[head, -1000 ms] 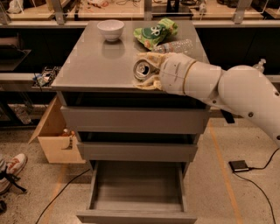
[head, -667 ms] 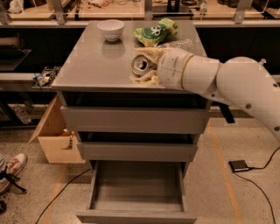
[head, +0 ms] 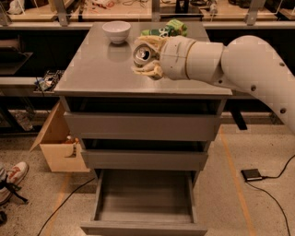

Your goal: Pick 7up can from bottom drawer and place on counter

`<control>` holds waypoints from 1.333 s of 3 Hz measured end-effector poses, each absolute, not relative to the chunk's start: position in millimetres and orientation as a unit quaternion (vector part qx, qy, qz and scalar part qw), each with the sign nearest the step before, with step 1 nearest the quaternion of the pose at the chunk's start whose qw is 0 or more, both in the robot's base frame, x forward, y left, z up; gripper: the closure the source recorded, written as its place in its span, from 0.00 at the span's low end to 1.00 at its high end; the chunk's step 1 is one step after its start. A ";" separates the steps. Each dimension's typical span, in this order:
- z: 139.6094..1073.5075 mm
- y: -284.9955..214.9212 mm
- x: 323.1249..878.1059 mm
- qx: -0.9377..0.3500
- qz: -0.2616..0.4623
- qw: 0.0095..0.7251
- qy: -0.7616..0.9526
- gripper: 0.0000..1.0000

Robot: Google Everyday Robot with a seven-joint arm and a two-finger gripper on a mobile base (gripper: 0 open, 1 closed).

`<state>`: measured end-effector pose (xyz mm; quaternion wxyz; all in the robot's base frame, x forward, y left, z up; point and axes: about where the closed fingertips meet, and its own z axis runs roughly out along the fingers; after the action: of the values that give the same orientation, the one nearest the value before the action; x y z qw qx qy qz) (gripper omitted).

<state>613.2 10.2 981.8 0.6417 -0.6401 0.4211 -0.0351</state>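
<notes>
My gripper is shut on the 7up can, which is held roughly upright with its silver top facing the camera. It is held over the middle of the counter, the glossy grey top of the cabinet. The can does not touch the surface. The bottom drawer is pulled open below and shows a bare grey floor. The white arm reaches in from the right.
A white bowl stands at the counter's back left. A green snack bag lies at the back, just behind my gripper. A cardboard box sits on the floor left of the cabinet. A wooden workbench runs behind.
My gripper with the can has moved further in over the counter, toward the back and a little left. The drawer has stayed open.
</notes>
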 end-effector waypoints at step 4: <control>971.7 13.9 677.4 -0.596 0.046 0.623 0.504 1.00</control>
<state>677.4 13.9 971.7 0.6230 -0.5964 0.5042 0.0456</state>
